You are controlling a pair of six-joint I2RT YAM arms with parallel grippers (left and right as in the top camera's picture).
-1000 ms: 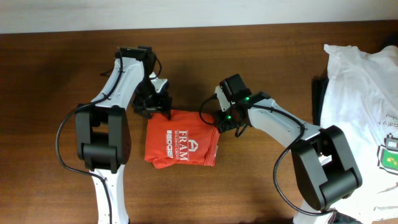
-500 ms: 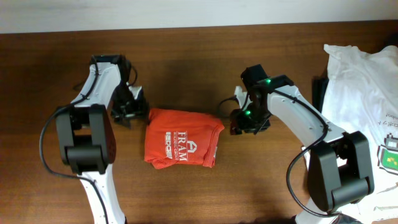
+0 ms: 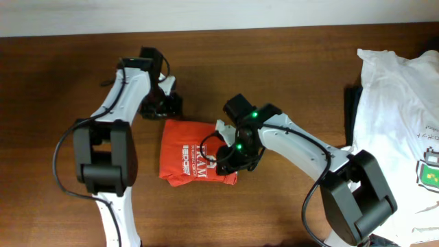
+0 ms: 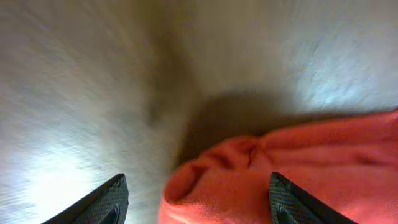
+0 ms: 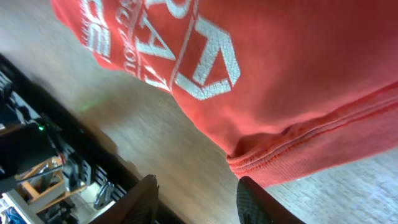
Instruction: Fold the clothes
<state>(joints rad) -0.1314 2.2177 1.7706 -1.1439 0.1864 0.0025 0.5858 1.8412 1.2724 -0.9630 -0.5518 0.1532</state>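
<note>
T-shirt point(image 3: 186, 156), orange-red and folded into a compact rectangle, lies near the middle of the brown wooden surface point(image 3: 62, 75), with a gripper at each of two sides. The left gripper point(image 3: 162, 107) sits at the bundle's upper-left corner as seen from overhead, and it is released. Its wrist view shows two dark fingers point(image 4: 107, 203) spread wide, with a rounded fold of red cloth rising between them. That view is too blurred to tell whether either finger touches the cloth.

The right gripper point(image 3: 230, 155) is low over the bundle's right side, hiding part of the white FRAM logo point(image 3: 200, 156) from the overhead camera. It too is released: its fingers point(image 5: 144, 196) are parted over bare wood just beside the stitched hem point(image 5: 323, 146), and they grasp nothing. The logo faces up, and its cracked white print fills the top of the right wrist view.

Well apart from the shirt, at the right edge of the surface, lies a heap of white garments point(image 3: 394, 96). One of them bears a green printed patch point(image 3: 432, 168).
</note>
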